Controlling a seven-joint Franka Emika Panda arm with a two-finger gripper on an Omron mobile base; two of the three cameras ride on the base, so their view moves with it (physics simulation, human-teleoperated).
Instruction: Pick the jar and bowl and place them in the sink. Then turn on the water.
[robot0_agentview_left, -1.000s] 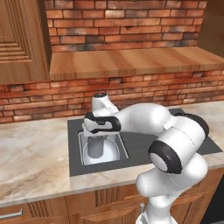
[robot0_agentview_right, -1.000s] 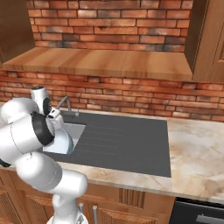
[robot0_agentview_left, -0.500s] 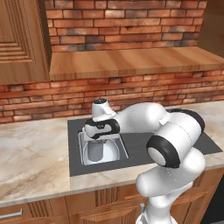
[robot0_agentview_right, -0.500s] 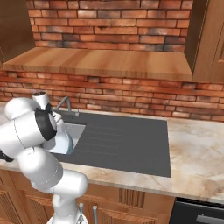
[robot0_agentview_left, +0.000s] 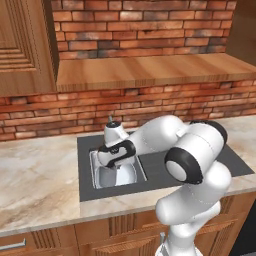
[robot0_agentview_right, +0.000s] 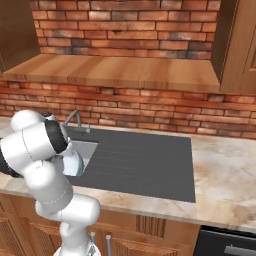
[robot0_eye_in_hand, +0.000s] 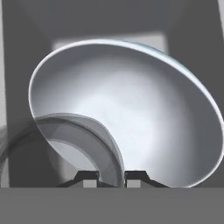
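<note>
The white robot arm reaches low over the rectangular light-grey metal sink (robot0_agentview_left: 101, 167), which sits in a dark grey flat surround (robot0_agentview_left: 185, 162) let into a pale marbled stone counter (robot0_agentview_left: 37, 182). In the hand view the two-finger gripper (robot0_eye_in_hand: 111, 178) has its small dark fingertips (robot0_eye_in_hand: 87, 178) drawn close together, pinching the thin wall of the translucent grey jar in front of the round, deep, pale blue-white glossy bowl (robot0_eye_in_hand: 131, 113). The bowl rests tilted in the sink, its open side turned toward the camera, with the grey walls of the basin behind it.

In the left base view the bowl (robot0_agentview_left: 125, 174) shows as a pale curved shape just under the hand, inside the basin's outline. In the right base view the bowl (robot0_agentview_right: 74, 162) peeks out beside the arm's elbow, over the sink (robot0_agentview_right: 86, 150).

At the lower left of the hand view a translucent grey curved shape (robot0_eye_in_hand: 76, 140) overlaps the bowl's rim; it is the small cylindrical jar, the outline close and blurred.

A slim grey metal faucet (robot0_agentview_right: 76, 119) rises behind the basin, against the red brick wall (robot0_agentview_right: 150, 107).
</note>
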